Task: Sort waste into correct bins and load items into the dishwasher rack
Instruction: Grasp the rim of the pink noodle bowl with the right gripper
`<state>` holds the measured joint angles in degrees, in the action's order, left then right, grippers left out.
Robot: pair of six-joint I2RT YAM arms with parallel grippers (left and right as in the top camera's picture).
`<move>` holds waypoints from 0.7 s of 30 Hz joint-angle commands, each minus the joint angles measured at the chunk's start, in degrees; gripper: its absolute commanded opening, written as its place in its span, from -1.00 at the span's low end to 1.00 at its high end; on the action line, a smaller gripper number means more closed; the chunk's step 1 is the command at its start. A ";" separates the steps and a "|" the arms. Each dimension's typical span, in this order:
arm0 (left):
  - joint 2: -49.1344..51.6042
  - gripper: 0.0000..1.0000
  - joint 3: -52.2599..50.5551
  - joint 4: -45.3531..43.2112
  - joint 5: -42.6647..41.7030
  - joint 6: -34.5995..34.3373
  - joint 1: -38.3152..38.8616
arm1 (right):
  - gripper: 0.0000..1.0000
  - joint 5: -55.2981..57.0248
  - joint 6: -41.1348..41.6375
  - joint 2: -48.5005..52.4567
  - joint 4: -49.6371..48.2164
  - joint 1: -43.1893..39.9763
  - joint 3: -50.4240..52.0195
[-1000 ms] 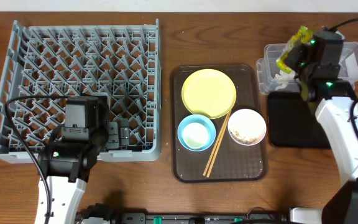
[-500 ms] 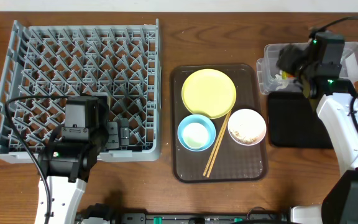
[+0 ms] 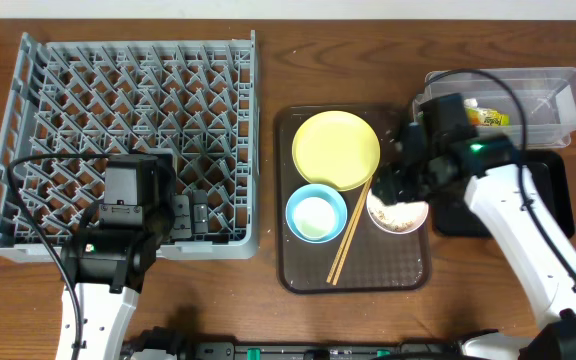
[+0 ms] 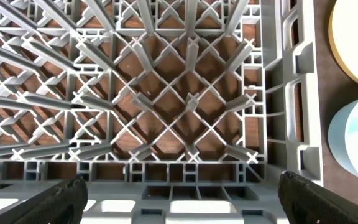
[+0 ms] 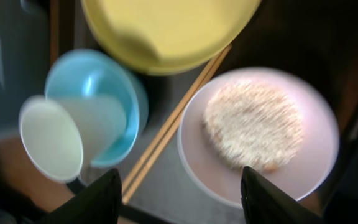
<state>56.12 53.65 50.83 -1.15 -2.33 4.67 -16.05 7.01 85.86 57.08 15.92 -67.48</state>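
Observation:
The grey dishwasher rack [image 3: 133, 130] fills the left side. My left gripper [image 3: 188, 215] is open and empty over its near right corner, as the left wrist view [image 4: 179, 202] shows. On the brown tray are the yellow plate [image 3: 336, 150], the light blue bowl [image 3: 308, 195] with the white cup [image 3: 316, 215] in it, the chopsticks [image 3: 350, 232], and the pinkish-white bowl [image 3: 406, 215] holding rice crumbs [image 5: 253, 124]. My right gripper [image 3: 400, 185] is open and empty just above that bowl [image 5: 197, 162]. The snack wrapper [image 3: 488, 117] lies in the clear tub [image 3: 538, 85].
The brown serving tray [image 3: 298, 260] sits in the middle between the rack and the bins. The black tray [image 3: 558, 205] lies at the right, in front of the clear tub, partly under my right arm. A cable loops over the tub.
My right gripper let go of the snack wrapper into the clear tub, then swung left and toward the front to above the pinkish-white bowl. The left arm has not moved.

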 commanded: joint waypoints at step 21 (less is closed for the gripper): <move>0.00 0.99 1.01 0.11 0.11 -0.57 0.24 | -0.38 14.32 8.90 -0.24 -18.05 12.66 18.86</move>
<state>56.12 53.65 50.81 -1.13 -2.76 4.67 -3.22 14.55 85.86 40.45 28.05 -50.43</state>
